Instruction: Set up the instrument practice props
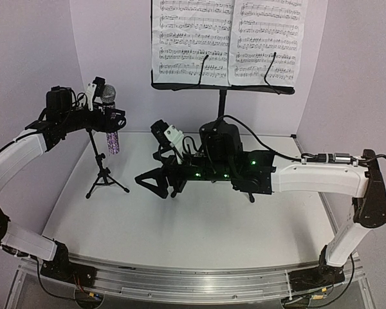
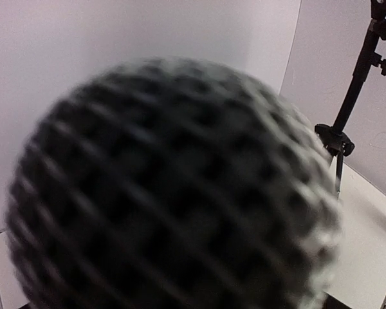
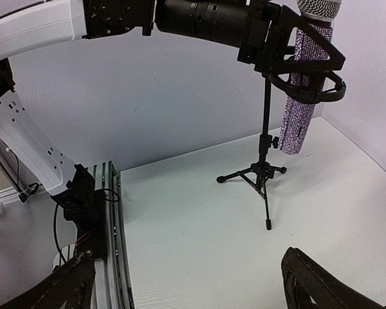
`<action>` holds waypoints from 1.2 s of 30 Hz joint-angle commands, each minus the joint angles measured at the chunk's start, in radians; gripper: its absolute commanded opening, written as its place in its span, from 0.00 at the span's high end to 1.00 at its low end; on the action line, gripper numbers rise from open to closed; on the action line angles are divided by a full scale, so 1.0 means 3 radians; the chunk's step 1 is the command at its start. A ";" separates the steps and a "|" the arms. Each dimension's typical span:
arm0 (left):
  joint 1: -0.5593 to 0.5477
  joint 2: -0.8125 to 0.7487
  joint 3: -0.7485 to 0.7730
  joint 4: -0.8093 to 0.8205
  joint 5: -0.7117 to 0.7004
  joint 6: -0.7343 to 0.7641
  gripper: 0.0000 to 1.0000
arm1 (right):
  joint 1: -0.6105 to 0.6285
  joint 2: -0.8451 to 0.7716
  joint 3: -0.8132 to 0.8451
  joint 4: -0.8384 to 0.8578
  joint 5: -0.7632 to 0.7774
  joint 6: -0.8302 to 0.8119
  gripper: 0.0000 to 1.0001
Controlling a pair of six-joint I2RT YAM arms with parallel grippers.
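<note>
Right wrist view shows you the microphone [image 3: 294,122] sitting in the mic stand [image 3: 265,170] near the tabletop's [image 3: 193,225] left edge. Its mesh head is up and its long axis is close to vertical. Your left gripper [image 1: 113,117] brackets its glittery body, but you cannot tell whether it clamps. Your right gripper [image 1: 159,183] hangs spread wide, holding nothing.

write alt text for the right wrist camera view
The left gripper sits around a glittery purple-silver microphone at the top of a small black tripod mic stand, which stands on a white table. The right gripper is wide open and empty along the bottom edge.
</note>
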 commanded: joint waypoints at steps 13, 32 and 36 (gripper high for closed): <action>0.0012 -0.0893 0.0074 0.0159 -0.0093 0.0112 0.00 | 0.0014 -0.0124 0.0124 -0.0572 0.0496 0.0033 0.02; 0.0602 -0.2571 -0.1406 -0.0719 -0.0754 -0.0748 0.01 | -0.1291 -0.2257 -0.2166 -0.2041 0.2452 0.1440 0.02; 0.0805 -0.2654 -0.1793 -0.0619 -0.0761 -0.0829 0.00 | -0.2023 -0.2927 -0.2565 -0.2160 0.2269 0.1358 0.02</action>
